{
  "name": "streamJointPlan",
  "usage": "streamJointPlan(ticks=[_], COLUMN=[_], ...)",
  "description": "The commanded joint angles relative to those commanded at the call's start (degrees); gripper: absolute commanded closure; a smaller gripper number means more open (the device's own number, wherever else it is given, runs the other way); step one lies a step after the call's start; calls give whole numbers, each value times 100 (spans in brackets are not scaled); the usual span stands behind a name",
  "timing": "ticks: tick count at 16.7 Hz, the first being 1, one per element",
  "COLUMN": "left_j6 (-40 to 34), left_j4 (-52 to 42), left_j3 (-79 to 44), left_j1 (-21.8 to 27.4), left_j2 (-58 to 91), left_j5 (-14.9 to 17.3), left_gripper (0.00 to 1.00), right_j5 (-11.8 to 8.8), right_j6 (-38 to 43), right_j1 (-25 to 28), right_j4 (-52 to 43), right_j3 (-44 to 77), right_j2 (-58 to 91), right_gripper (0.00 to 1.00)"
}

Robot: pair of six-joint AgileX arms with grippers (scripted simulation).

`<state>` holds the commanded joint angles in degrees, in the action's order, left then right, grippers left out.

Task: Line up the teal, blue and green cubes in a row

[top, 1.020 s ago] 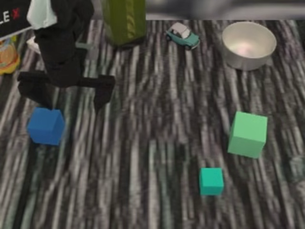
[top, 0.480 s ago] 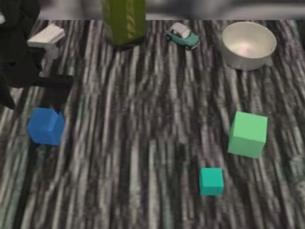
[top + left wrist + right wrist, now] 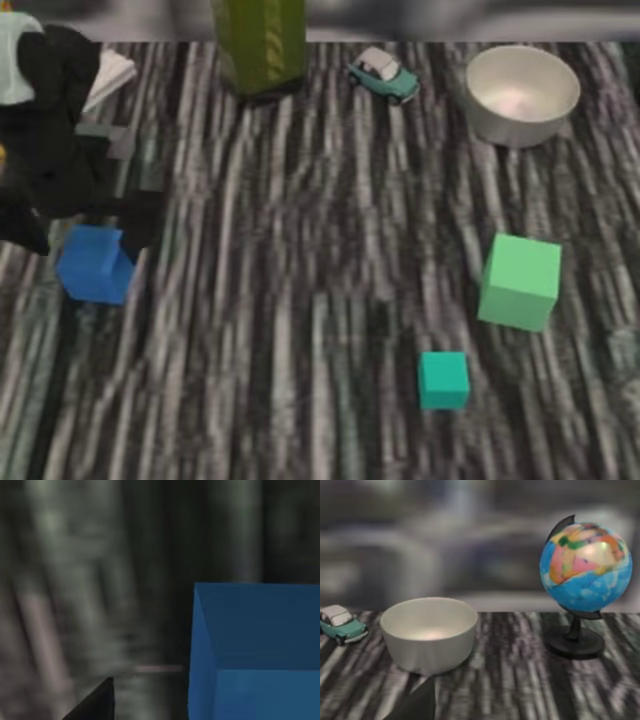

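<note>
Steering left gripper (image 3: 85,235), fingers apart, straddling blue cube (image 3: 95,265); cube lying toward four o'clock.

the light is soft and even. the bowl (image 3: 522,95) shines a little inside. the far background looks blurry. the blue cube (image 3: 255,650) looks dim up close.

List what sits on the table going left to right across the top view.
blue cube → olive-green bottle → teal toy car → teal cube → green cube and white bowl
</note>
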<state>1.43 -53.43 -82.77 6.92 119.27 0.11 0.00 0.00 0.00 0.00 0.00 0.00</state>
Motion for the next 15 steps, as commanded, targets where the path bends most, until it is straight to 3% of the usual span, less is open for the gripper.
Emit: streamJointPlan(ticks=[4, 8, 15], left_j6=[13, 14, 14], left_j4=[708, 753, 753], left_j3=[433, 464, 464], left_j1=[-9, -10, -10], left_j2=[277, 296, 296], left_j5=[2, 3, 3], left_gripper=[0, 0, 53], right_j5=[0, 0, 0], right_j6=[0, 0, 0], right_j1=[0, 0, 0], right_j4=[0, 0, 0], right_j3=[0, 0, 0], right_j2=[0, 0, 0], right_gripper=[0, 0, 0])
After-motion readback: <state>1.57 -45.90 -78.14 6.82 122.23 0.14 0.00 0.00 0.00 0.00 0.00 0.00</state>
